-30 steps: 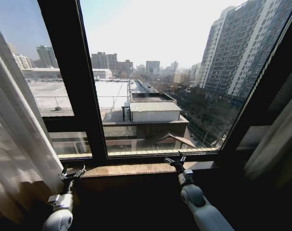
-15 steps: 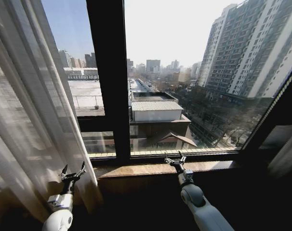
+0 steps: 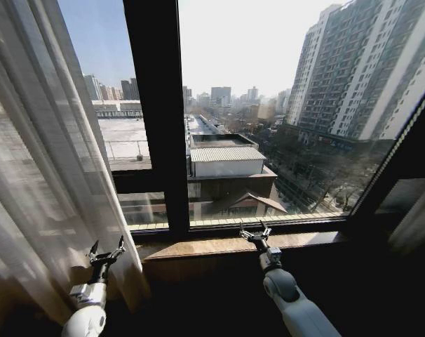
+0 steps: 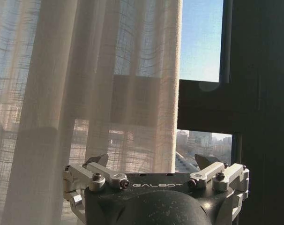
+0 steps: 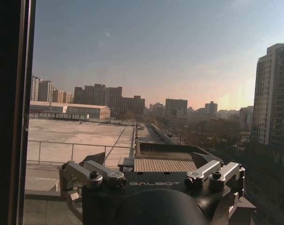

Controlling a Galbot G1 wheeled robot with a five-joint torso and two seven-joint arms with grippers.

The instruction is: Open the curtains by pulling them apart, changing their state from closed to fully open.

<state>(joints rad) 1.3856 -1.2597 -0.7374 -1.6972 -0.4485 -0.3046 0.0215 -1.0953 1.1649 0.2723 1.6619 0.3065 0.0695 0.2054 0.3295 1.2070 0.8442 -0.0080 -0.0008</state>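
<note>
Although both hands hang spread and empty, the left hand [image 3: 106, 250] just beside the sheer curtains [image 3: 44, 175], the right hand [image 3: 253, 232] at the window sill [image 3: 219, 246], the view has swung left, bringing that gathered panel closer.

The curtain [image 3: 48, 175] on the left is sheer white with long vertical pleats and a fine woven weave, warmed cream by sunlight. The window frame [image 3: 156, 119] is black. The sill [image 3: 219, 247] is brown. Both grippers have silver fingers [image 4: 93, 174] on dark bodies.
</note>
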